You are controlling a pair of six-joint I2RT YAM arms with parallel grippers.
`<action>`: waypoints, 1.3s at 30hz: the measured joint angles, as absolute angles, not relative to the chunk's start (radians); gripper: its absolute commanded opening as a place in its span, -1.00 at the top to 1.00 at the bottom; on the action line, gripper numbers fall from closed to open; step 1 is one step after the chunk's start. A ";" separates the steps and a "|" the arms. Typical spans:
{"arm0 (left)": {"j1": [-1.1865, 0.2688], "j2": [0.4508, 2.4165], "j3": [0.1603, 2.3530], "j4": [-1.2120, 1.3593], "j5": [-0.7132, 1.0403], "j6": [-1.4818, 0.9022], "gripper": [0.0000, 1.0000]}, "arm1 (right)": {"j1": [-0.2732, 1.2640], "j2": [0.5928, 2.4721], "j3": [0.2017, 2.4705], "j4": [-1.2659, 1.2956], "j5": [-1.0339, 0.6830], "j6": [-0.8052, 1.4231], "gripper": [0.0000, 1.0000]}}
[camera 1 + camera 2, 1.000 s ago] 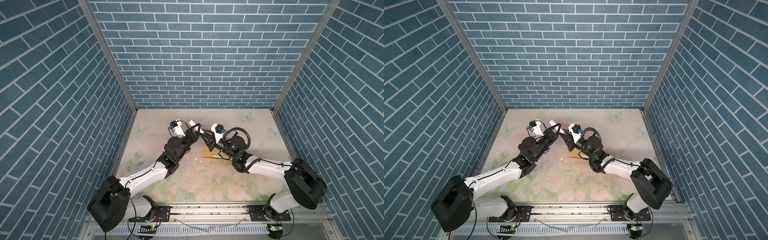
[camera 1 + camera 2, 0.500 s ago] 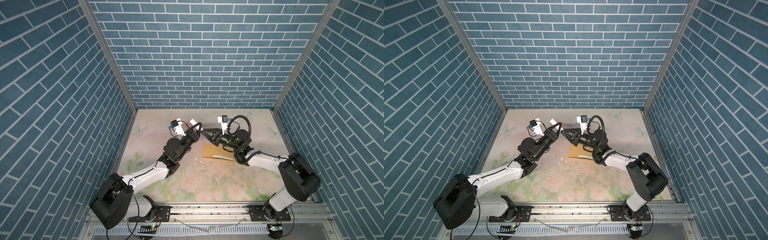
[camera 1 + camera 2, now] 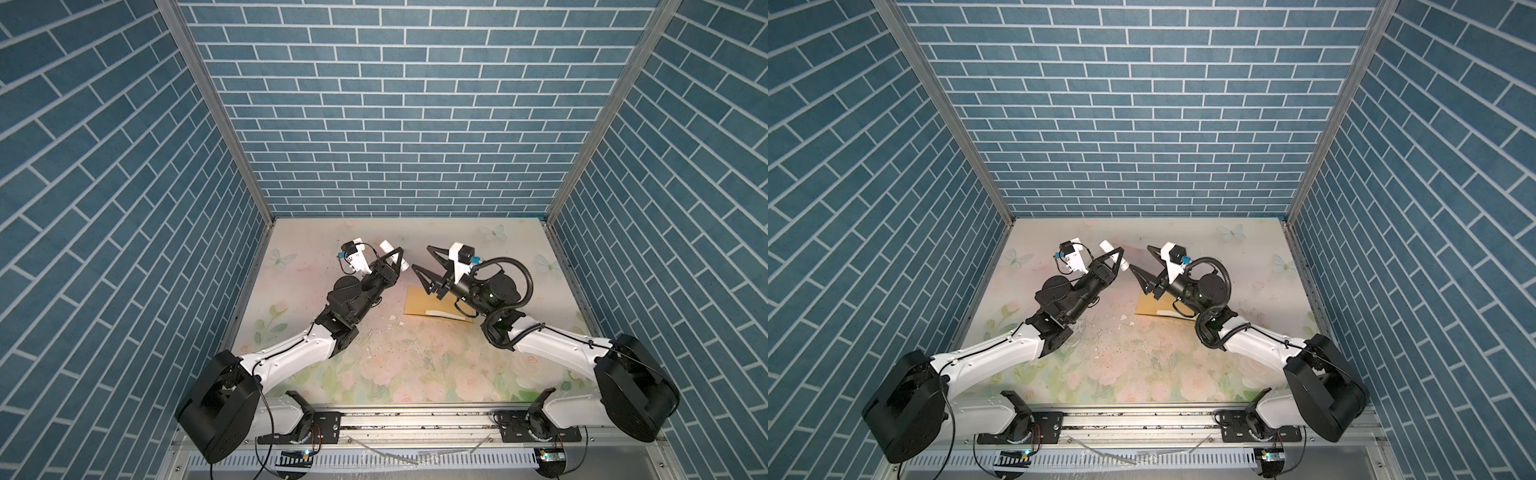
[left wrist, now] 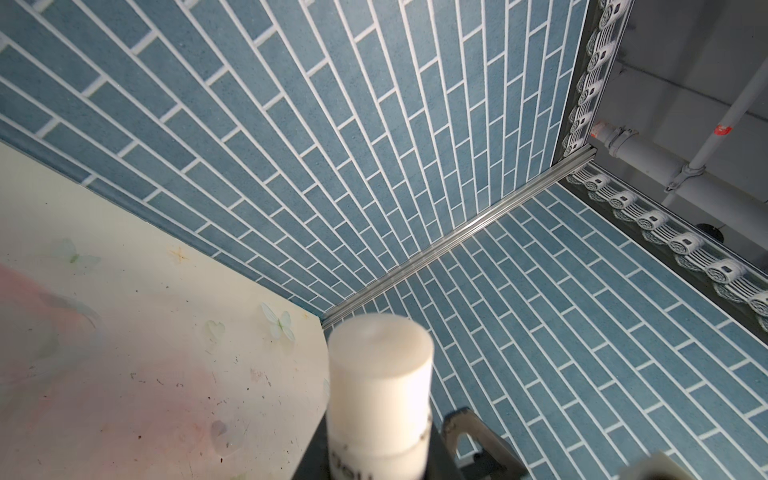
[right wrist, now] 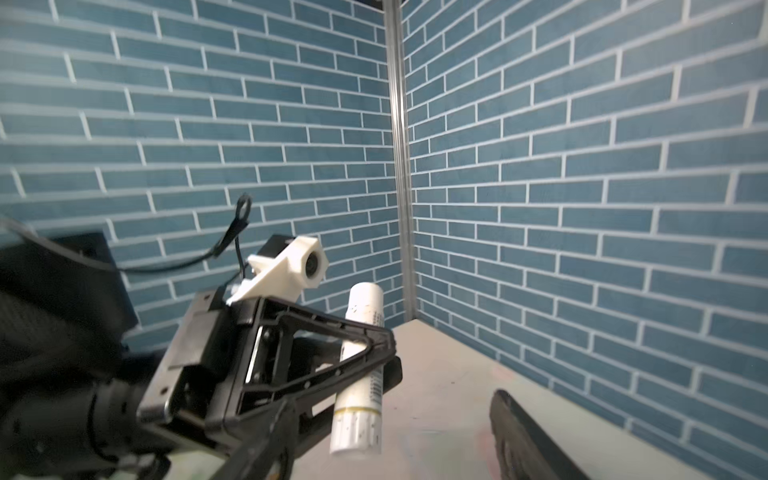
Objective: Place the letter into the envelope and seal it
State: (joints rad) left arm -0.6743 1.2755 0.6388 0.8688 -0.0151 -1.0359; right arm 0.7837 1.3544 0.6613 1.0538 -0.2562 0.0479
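Blue brick walls stand on three sides of a table (image 3: 374,365) with pale flowers and butterflies painted on it. Little crumbs and specks lie on the table near the middle.

The yellow envelope (image 3: 419,301) lies flat on the table, toward the right side and partly under the right arm. In both top views a pale strip (image 3: 1165,312) shows along its near edge. It may be the letter, but I cannot tell for sure.

The left gripper (image 3: 395,259) is lifted above the table and squeezes a white stick (image 5: 361,374). The stick is a small round tube. It pokes out past both sides of the black fingers (image 5: 365,353), as the right wrist view shows. In the left wrist view its round white end (image 4: 380,365) fills the bottom of the picture.

The right gripper (image 3: 424,262) is also up in the air, just beside the left one, and it points at it. Its two black fingers are spread wide apart with nothing between them. It does not touch the stick or the envelope.
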 measured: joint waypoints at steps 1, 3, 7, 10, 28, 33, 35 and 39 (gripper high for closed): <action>-0.674 1.274 0.639 0.867 -0.015 -1.036 1.00 | 0.809 1.355 0.655 1.052 -0.228 -0.035 -0.42; -0.674 1.274 0.639 0.865 -0.017 -1.036 1.00 | 0.852 1.369 0.643 1.055 -0.176 -0.173 -0.33; -0.674 1.274 0.639 0.857 -0.018 -1.037 1.00 | 0.895 1.427 0.632 1.085 -0.081 -0.356 -0.18; -0.674 1.274 0.639 0.850 -0.018 -1.039 1.00 | 0.912 1.463 0.633 1.108 -0.028 -0.435 -0.11; -0.674 1.274 0.639 0.847 -0.018 -1.051 1.00 | 0.951 1.549 0.670 1.206 0.075 -0.532 0.31; -0.673 1.274 0.639 0.847 -0.022 -1.057 1.00 | 0.956 1.558 0.675 1.206 0.081 -0.531 0.53; -0.673 1.274 0.639 0.847 -0.025 -1.060 1.00 | 0.956 1.560 0.677 1.207 0.083 -0.529 0.61; -0.672 1.274 0.639 0.849 -0.025 -1.063 1.00 | 0.956 1.560 0.678 1.208 0.083 -0.523 0.80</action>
